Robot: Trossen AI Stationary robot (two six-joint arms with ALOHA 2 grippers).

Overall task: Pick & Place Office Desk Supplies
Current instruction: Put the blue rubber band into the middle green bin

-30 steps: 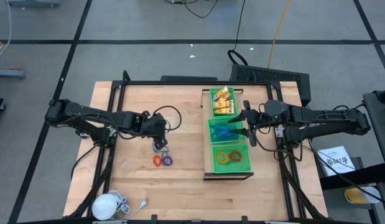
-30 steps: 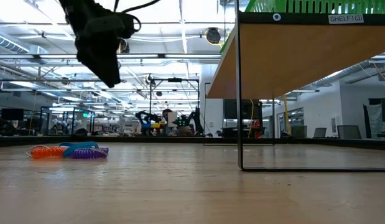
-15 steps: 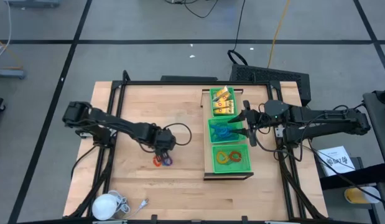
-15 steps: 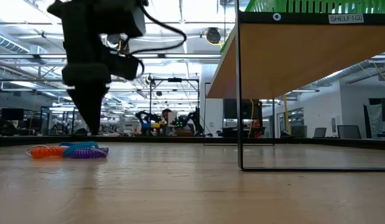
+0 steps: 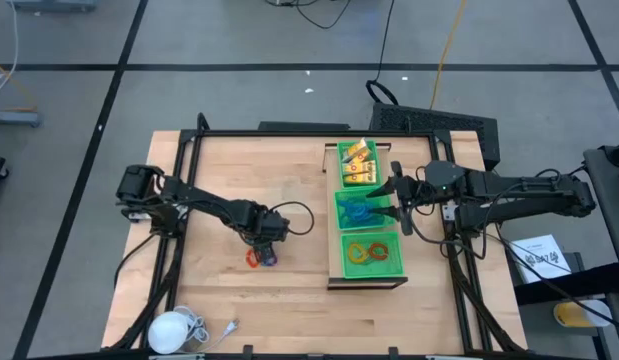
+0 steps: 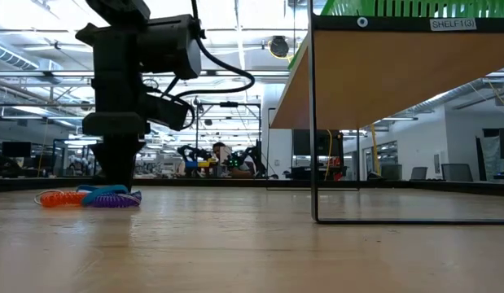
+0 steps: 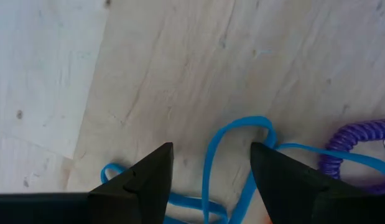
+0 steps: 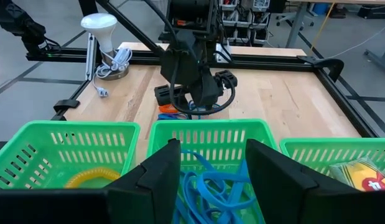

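A few thin rings lie together on the wooden table: an orange one point(image 5: 252, 259), a purple coiled one point(image 5: 270, 258) and a blue one point(image 7: 239, 132). My left gripper point(image 7: 211, 167) points straight down over them. It is open, with one finger on each side of the blue ring's loop, and its tips are low by the pile point(image 6: 115, 185). My right gripper point(image 8: 211, 163) is open and hangs level above the middle green basket point(image 5: 361, 212), which holds blue pieces. The far basket point(image 5: 357, 163) holds yellow packets. The near basket point(image 5: 369, 253) holds orange and yellow rings.
The three baskets sit on a raised wooden shelf point(image 6: 382, 73) with a thin black leg point(image 6: 314, 122) at the table's right. A white round object with a cord point(image 5: 172, 328) lies at the near left corner. Black frame rails point(image 5: 179, 210) border the table.
My left gripper has come down onto the ring pile, drifting a little toward the near edge and tipping until it points straight down. The rings lie where they were.
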